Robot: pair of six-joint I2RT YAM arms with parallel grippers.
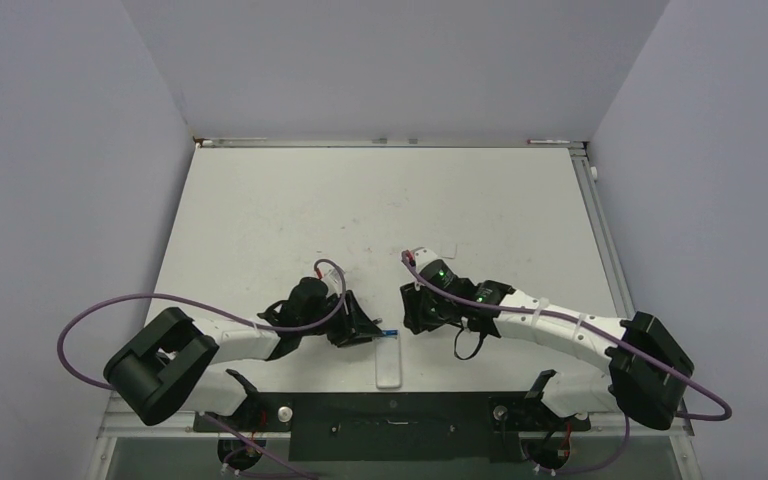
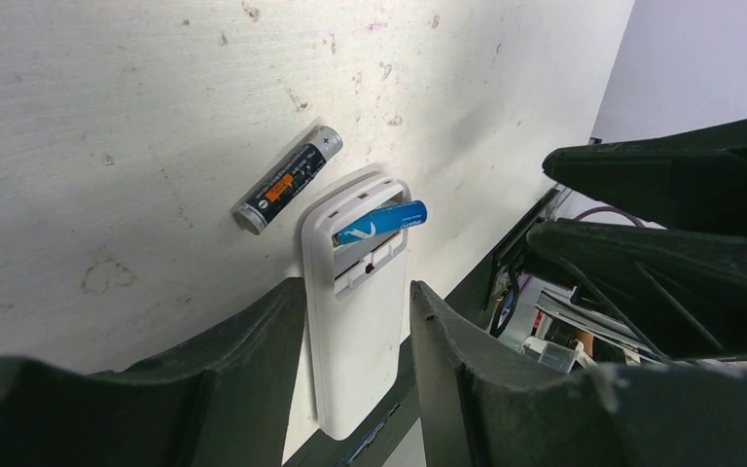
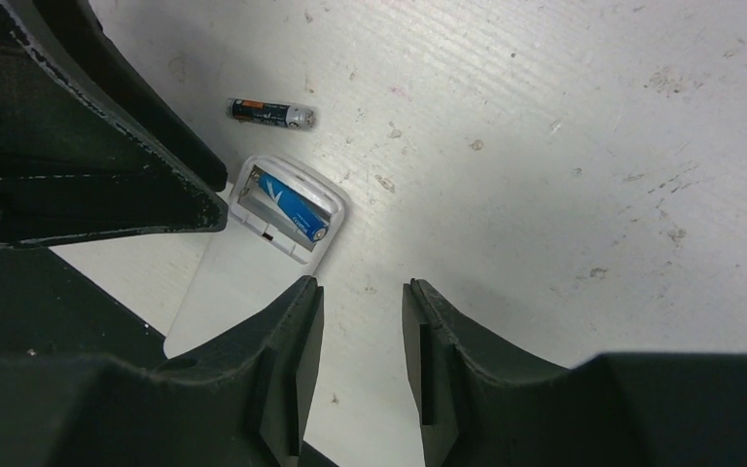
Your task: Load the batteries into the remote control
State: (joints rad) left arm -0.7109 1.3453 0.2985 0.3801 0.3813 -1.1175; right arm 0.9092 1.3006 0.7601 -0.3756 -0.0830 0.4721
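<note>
Left gripper (image 2: pixel 355 302) is hanging with jaws apart, carrying nothing. In its wrist view the fingers (image 2: pixel 253 360) are framing the plain end of the remote control (image 2: pixel 362 336); I cannot tell whether they touch it.

The remote is lying back-up, and just past the fingertips its battery bay (image 2: pixel 370 259) is showing open. Blue battery (image 2: pixel 381 222) is sitting crooked across the bay, one end poking over the rim on the right finger's side. I'd call that not seated.

Dark battery (image 2: pixel 287 179) is lying loose on the table (image 2: pixel 107 97), just beside the bay's far corner.

Right gripper (image 3: pixel 362 292) is hovering with jaws parted and empty, just beside the bay end.

Progress: one cell half in. Remaining: press blue flat, then pick and load dark.
</note>
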